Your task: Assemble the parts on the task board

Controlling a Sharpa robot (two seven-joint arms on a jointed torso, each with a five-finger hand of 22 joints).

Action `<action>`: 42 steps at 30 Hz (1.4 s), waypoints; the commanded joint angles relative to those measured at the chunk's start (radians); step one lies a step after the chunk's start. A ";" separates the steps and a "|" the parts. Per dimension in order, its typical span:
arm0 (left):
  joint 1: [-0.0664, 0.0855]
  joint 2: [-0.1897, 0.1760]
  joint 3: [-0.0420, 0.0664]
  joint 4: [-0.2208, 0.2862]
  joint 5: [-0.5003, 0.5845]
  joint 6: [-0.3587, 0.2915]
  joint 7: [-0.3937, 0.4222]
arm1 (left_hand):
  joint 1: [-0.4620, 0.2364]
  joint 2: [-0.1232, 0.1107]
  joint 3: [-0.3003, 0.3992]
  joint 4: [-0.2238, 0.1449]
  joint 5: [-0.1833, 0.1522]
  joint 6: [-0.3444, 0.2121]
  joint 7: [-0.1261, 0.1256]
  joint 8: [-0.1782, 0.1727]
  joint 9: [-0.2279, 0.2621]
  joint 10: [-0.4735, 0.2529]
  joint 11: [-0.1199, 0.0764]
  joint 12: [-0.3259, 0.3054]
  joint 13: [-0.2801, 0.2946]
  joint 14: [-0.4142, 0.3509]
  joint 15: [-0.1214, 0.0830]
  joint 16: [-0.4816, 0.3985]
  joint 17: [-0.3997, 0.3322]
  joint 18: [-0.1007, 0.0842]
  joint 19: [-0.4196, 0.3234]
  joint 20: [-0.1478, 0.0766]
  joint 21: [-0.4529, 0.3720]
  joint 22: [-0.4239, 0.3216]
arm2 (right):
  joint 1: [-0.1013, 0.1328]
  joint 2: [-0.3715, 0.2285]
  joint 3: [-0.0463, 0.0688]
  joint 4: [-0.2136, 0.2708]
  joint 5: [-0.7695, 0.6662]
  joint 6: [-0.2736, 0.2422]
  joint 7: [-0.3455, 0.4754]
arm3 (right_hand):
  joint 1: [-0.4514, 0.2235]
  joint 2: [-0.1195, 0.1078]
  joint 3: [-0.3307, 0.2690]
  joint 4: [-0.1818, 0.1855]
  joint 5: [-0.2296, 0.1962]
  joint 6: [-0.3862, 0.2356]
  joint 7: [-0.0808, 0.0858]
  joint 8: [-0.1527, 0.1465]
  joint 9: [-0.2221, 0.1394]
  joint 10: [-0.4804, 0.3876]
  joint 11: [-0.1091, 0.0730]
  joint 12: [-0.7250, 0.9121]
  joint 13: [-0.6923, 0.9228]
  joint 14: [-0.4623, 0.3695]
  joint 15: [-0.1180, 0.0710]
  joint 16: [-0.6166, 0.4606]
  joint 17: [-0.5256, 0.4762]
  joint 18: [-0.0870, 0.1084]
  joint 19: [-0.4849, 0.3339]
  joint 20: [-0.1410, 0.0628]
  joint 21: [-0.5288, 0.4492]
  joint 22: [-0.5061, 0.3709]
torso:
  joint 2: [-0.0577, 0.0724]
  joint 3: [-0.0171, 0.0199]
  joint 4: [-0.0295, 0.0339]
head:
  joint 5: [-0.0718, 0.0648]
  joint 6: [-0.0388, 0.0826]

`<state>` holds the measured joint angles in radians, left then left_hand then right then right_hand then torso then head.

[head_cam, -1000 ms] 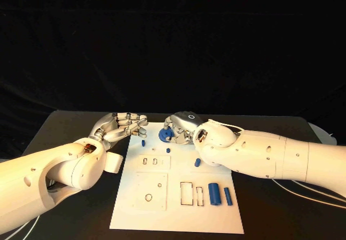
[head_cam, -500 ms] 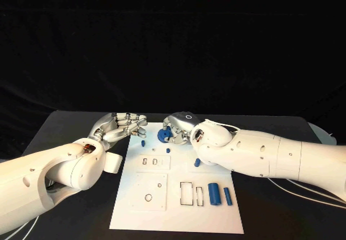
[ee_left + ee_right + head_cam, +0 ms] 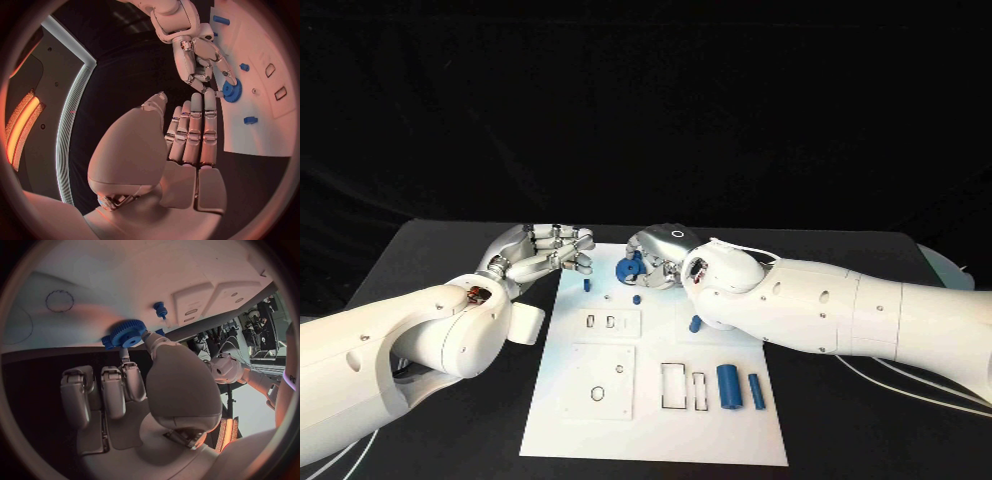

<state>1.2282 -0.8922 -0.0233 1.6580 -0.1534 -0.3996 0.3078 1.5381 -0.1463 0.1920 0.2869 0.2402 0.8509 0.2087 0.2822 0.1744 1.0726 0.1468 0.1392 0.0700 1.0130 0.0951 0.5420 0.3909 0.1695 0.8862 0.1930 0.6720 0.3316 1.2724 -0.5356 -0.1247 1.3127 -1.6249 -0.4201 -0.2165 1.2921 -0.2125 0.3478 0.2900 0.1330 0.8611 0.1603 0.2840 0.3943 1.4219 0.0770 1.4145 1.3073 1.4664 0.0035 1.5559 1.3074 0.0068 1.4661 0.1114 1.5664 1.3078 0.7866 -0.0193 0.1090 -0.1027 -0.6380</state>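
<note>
Barely shifted since a second ago: right arm and right hand (image 3: 661, 258) drawn a touch further over the far end of the task board (image 3: 574, 425), otherwise as before. Left to right, with the board as landmark:

Left hand (image 3: 538, 252) hovers at the board's far left corner, fingers straight and close together, thumb apart, holding nothing; unmoved from the earlier frames.

Just right of it, above the board's far edge, blue gear (image 3: 632, 268) pinched between thumb and fingertip of the right hand; seen also in the right wrist view (image 3: 125, 334) and the left wrist view (image 3: 232, 92), teeth close to the white surface. Cannot tell whether touching the board.

Below the gear, on the board: small blue pegs (image 3: 587, 286), (image 3: 636, 299), standing near the far end. Further right, another blue piece (image 3: 695, 324) partly hidden by the right forearm.

Near the board's near right corner, thick blue cylinder (image 3: 728, 387) lying flat, with thin blue rod (image 3: 756, 392) just beside it, both right of two rectangular slots (image 3: 674, 387).
</note>
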 commanded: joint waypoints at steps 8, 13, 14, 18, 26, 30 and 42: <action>0.003 0.000 0.001 0.002 -0.002 0.007 0.008 | 0.001 -0.007 0.008 0.000 -0.004 -0.005 0.003 0.001 -0.001 -0.001 0.005 -0.005 0.001 -0.005 -0.001 0.004 0.001 0.010 -0.008 0.000 0.002 0.001 | -0.001 -0.007 -0.001 -0.001 0.009 0.088 0.002 | -0.042 0.006 -0.026 0.001 0.015 0.001 0.000 -0.010 -0.002 -0.003 0.003 0.000 0.092 0.095 0.006 0.004 0.220 -0.007 0.105 0.007 0.004 0.263 | 0.000 0.0002 -0.0004 | 0.000 0.002; 0.003 -0.001 0.001 0.003 -0.002 0.007 0.007 | 0.001 -0.008 0.010 0.000 -0.005 -0.005 0.004 0.001 -0.001 -0.001 0.006 -0.006 0.001 -0.006 -0.001 0.005 0.002 0.010 -0.010 0.000 0.005 0.003 | -0.001 -0.011 -0.001 -0.001 0.013 0.099 -0.004 | -0.056 0.012 -0.033 0.001 0.023 0.002 0.000 -0.012 -0.003 -0.002 0.003 0.001 0.093 0.095 0.006 0.004 0.221 -0.007 0.105 0.007 0.004 0.263 | 0.000 0.0005 -0.0011 | -0.002 0.007; 0.003 -0.001 0.001 0.003 -0.002 0.007 0.007 | 0.001 -0.008 0.010 0.000 -0.005 -0.005 0.004 0.001 -0.001 -0.001 0.006 -0.006 0.001 -0.006 -0.001 0.005 0.002 0.010 -0.010 0.000 0.005 0.003 | -0.001 -0.013 -0.001 -0.001 0.014 0.099 -0.005 | -0.056 0.012 -0.033 0.001 0.023 0.002 0.000 -0.012 -0.003 -0.002 0.003 0.001 0.093 0.095 0.006 0.004 0.221 -0.007 0.105 0.007 0.004 0.263 | 0.000 0.0005 -0.0011 | -0.001 0.010; 0.003 -0.002 0.001 0.003 -0.002 0.007 0.007 | 0.001 -0.008 0.010 0.000 -0.005 -0.005 0.004 0.001 -0.001 -0.001 0.006 -0.006 0.001 -0.006 -0.001 0.005 0.002 0.010 -0.010 0.000 0.005 0.003 | -0.001 -0.018 -0.001 0.003 0.015 0.100 -0.010 | -0.057 0.014 -0.033 0.001 0.025 0.002 0.000 -0.013 -0.003 -0.001 0.003 0.002 0.093 0.095 0.006 0.004 0.220 -0.007 0.105 0.007 0.004 0.263 | 0.000 0.0000 -0.0003 | -0.003 0.013; 0.003 -0.003 0.001 0.002 -0.002 0.006 0.008 | 0.001 -0.008 0.010 0.000 -0.005 -0.005 0.004 0.001 -0.001 -0.001 0.006 -0.006 0.001 -0.006 -0.001 0.005 0.002 0.010 -0.010 0.000 0.005 0.003 | 0.000 -0.046 -0.001 0.035 0.018 0.061 -0.014 | -0.056 0.019 -0.032 -0.001 0.039 0.008 -0.002 -0.013 -0.002 0.006 0.001 0.009 0.101 0.096 0.005 0.005 0.223 -0.007 0.105 0.006 0.004 0.263 | 0.000 0.0006 -0.0004 | -0.001 0.010; 0.003 -0.003 0.001 0.001 -0.002 0.005 0.008 | 0.001 -0.008 0.010 0.000 -0.005 -0.005 0.004 0.001 -0.001 -0.001 0.006 -0.006 0.001 -0.006 -0.001 0.005 0.002 0.010 -0.010 0.000 0.005 0.003 | 0.004 -0.088 0.000 0.080 0.024 0.004 -0.007 | -0.053 0.022 -0.030 -0.002 0.048 0.010 -0.003 -0.013 -0.002 0.011 0.000 0.014 0.106 0.096 0.005 0.005 0.223 -0.007 0.105 0.006 0.004 0.263 | -0.001 0.0006 -0.0016 | -0.001 0.011; 0.002 -0.001 0.001 -0.005 -0.002 0.007 0.010 | 0.002 -0.008 0.010 0.000 -0.005 -0.006 0.004 0.000 -0.001 -0.002 0.006 -0.006 0.001 -0.007 -0.001 0.005 0.003 0.010 -0.011 0.000 0.006 0.004 | 0.066 -0.345 0.003 0.246 0.185 -0.109 0.101 | -0.015 0.014 -0.012 -0.011 0.052 0.026 -0.006 -0.017 -0.003 0.014 -0.004 0.015 0.107 0.093 0.001 0.002 0.211 -0.007 0.105 0.002 0.004 0.263 | -0.009 0.0049 -0.0140 | -0.003 0.015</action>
<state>1.2282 -0.8965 -0.0236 1.6519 -0.1533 -0.4003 0.3074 1.5381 -0.1463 0.1976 0.2870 0.2402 0.8506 0.2090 0.2823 0.1744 1.0726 0.1468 0.1392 0.0700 1.0130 0.0951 0.5420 0.3918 0.1695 0.8788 0.1930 0.6720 0.3344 1.3374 -0.8675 -0.1208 1.5482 -1.5350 -0.5023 -0.1854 1.2671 -0.1972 0.3323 0.2806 0.1907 0.8810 0.1554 0.2706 0.3925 1.4329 0.0732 1.4308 1.3078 1.4665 0.0034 1.5558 1.3078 0.0068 1.4661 0.1112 1.5664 1.3081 0.7819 -0.0162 0.0996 -0.1040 -0.6230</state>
